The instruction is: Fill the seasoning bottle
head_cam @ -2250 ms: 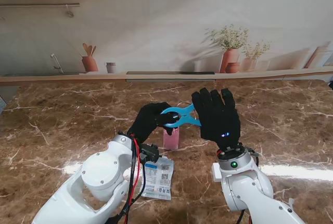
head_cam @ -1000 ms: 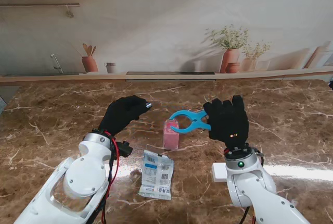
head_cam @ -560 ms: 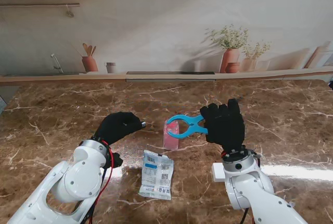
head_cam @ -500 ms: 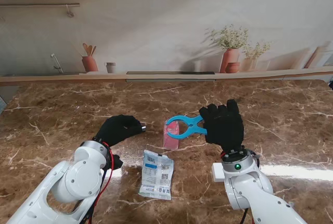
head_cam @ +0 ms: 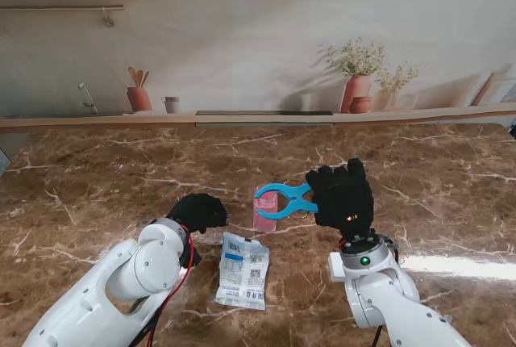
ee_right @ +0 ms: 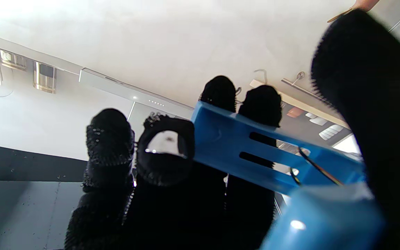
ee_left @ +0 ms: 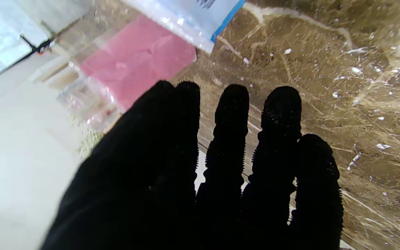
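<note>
Both hands have dropped toward the pink bottle: my left hand curled, seemingly empty, beside it; my right hand gripping the blue clip above it, pouring not started

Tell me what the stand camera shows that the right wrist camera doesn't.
The stand view, unlike the right wrist view, shows the marble table, the pink bottle, the seasoning packet and the left hand. Only the right wrist view shows the clip's slotted handle against the fingers, with the kitchen backdrop behind. Both show the right hand holding the blue clip.
</note>
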Motion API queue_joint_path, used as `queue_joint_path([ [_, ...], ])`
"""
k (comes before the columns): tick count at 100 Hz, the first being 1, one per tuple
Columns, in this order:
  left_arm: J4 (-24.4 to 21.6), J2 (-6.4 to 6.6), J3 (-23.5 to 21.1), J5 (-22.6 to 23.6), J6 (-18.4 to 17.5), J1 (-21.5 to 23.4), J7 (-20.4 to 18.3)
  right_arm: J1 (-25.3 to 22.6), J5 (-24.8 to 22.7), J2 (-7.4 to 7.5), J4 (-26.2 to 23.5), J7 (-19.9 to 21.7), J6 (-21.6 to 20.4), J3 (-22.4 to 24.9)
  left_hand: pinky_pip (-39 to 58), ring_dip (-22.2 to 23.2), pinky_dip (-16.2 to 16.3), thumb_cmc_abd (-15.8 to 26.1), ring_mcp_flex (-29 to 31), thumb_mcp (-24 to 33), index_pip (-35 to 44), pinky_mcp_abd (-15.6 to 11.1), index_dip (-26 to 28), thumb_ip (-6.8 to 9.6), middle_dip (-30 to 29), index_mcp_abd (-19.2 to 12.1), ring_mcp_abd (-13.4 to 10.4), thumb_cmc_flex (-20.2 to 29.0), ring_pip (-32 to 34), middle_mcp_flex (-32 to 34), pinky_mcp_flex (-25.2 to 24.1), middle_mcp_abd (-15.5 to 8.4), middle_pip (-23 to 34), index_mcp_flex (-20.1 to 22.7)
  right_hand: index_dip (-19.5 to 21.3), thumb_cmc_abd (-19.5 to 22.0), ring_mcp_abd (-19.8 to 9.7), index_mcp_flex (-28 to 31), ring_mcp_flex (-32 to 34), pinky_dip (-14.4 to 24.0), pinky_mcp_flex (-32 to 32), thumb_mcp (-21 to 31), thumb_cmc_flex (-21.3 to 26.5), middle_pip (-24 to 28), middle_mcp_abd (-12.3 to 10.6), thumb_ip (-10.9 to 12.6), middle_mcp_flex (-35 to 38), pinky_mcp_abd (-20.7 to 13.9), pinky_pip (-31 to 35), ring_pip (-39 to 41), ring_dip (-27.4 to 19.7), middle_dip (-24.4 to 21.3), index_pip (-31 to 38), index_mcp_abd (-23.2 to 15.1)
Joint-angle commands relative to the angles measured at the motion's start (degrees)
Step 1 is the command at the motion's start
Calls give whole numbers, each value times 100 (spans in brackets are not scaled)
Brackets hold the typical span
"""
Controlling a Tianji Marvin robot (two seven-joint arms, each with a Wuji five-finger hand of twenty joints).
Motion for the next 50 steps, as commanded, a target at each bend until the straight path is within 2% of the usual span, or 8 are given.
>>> queue_joint_path([
  [1,80,51,61,2,-69,-41,-161,-36,29,-6,19,62,-4,9,337,-61,-94,-348,223,116,281,39,-27,-129,133,-275,-193,-181,245,265,87,-137,142,208,880,602,-478,1327,226,118,-78,272,585,4586,-546,255,1209,99,61,51,151,512,3396,-1189],
  [16,153,166,145,129,-196,-151,-580,-32,69,-10,49,65,-24,-12,357,-7,-68,-711,273,88,620,47,141,-182,259,-411,-262,-397,298,339,-17,-302,314,181,907,620,-482,1312,210,123,-95,266,588,4575,-550,261,1206,96,29,30,156,516,3399,-1191],
  [29,173,267,166,215,-320,-205,-950,-43,81,-10,46,88,-59,-2,260,-7,-72,-706,198,76,735,10,206,-210,281,-516,-342,-493,224,285,-151,-399,323,108,928,635,-487,1305,198,130,-97,261,578,4562,-556,262,1204,96,16,12,159,522,3397,-1194],
  [34,201,265,148,166,-368,-193,-948,-46,98,-14,44,88,-64,2,200,29,-42,-388,158,-207,747,-7,195,-172,165,-533,-317,-418,144,214,-199,-386,398,68,934,652,-487,1305,189,130,-108,262,580,4556,-557,264,1203,96,2,3,160,525,3396,-1194],
  [41,275,198,127,-93,-365,-163,-771,-42,113,-18,50,76,-63,1,76,100,9,-47,-30,-500,679,22,114,-151,-110,-400,-126,-357,40,114,-435,-239,478,141,946,658,-489,1299,181,133,-108,253,577,4545,-558,265,1201,97,-7,-8,162,530,3395,-1194],
  [44,298,180,113,-172,-363,-158,-725,-42,115,-18,50,77,-68,1,62,146,60,246,-73,-1079,663,10,125,-42,-260,-377,-92,-261,48,85,-462,-216,588,183,950,659,-489,1296,181,135,-107,255,577,4542,-558,266,1202,97,-9,-10,163,533,3395,-1195],
  [47,327,156,98,-229,-361,-148,-647,-41,118,-18,51,82,-74,-1,68,183,94,808,-81,-2220,517,-6,250,206,-219,-339,-50,31,86,85,-474,-199,586,292,956,662,-489,1295,182,138,-107,255,576,4539,-558,267,1201,97,-10,-11,165,536,3394,-1195],
  [50,376,118,81,-293,-375,-138,-513,-41,121,-18,51,88,-80,-1,130,229,127,1249,-72,-2693,416,-2,361,251,-195,-264,-6,1,158,106,-455,-158,636,402,959,661,-489,1293,182,139,-107,255,573,4537,-559,266,1201,97,-11,-12,166,538,3394,-1195],
])
